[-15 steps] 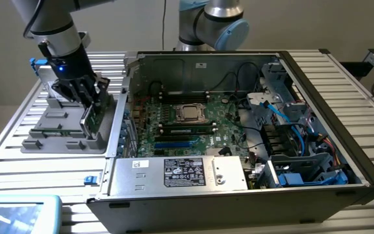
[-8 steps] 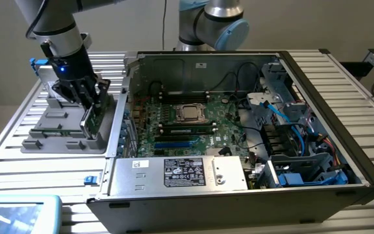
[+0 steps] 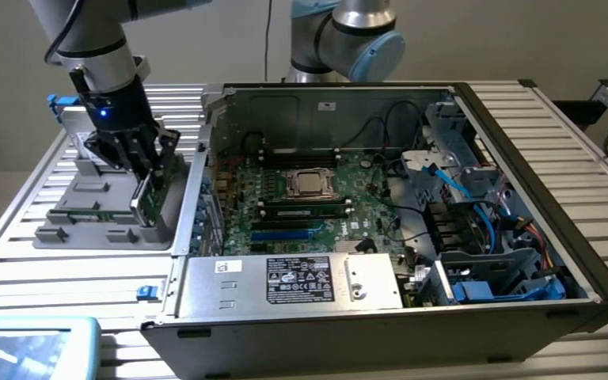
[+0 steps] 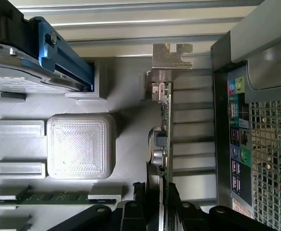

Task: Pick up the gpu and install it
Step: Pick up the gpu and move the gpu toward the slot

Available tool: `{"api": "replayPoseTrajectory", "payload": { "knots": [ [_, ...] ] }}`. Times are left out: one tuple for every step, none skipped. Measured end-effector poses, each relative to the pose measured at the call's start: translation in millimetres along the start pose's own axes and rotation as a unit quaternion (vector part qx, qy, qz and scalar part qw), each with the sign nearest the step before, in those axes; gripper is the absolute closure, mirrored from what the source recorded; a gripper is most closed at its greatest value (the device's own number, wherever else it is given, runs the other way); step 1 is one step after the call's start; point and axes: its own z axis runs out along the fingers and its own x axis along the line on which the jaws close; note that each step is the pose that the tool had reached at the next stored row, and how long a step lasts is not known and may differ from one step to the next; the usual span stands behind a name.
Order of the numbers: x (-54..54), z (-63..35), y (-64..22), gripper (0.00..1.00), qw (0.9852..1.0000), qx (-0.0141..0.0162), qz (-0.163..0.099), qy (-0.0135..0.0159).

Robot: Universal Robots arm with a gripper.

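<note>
Within the hand point(image 4: 157, 188) — the gpu point(image 4: 166, 115)

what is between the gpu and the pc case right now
Nothing loose. In the wrist view, only bare ribbed table slats run between the gpu, standing on edge, and the pc case.

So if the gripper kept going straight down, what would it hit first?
The gpu. The gripper has its jaws either side of it, looking closed on it. Pushing on would probably just press it into the gray holder underneath.
</note>
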Motion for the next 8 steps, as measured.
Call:
{"api": "replayPoseTrajectory", "payload": {
  "knots": [
    [-0.1, 0.0, 0.0, 0.72, 1.0000, 0.0013, -0.001, 0.0000],
    [-0.2, 0.0, 0.1, 0.72, 1.0000, 0.0026, -0.001, 0.0001],
    [-0.3, 0.0, 0.1, 0.72, 1.0000, 0.0039, -0.002, 0.0002],
    [-0.3, 0.1, 0.1, 0.72, 1.0000, 0.0047, -0.002, 0.0004],
    [-0.3, 0.0, 0.1, 0.72, 1.0000, 0.0052, -0.002, 0.0005],
    [-0.3, -0.4, 0.1, 0.72, 1.0000, 0.0053, -0.003, 0.0006],
    [-0.4, -3.1, 0.0, 0.72, 1.0000, 0.0053, -0.003, 0.0006],
    [-0.6, -7.7, -0.2, 0.72, 1.0000, 0.0053, -0.004, 0.0007]
  ]
}}
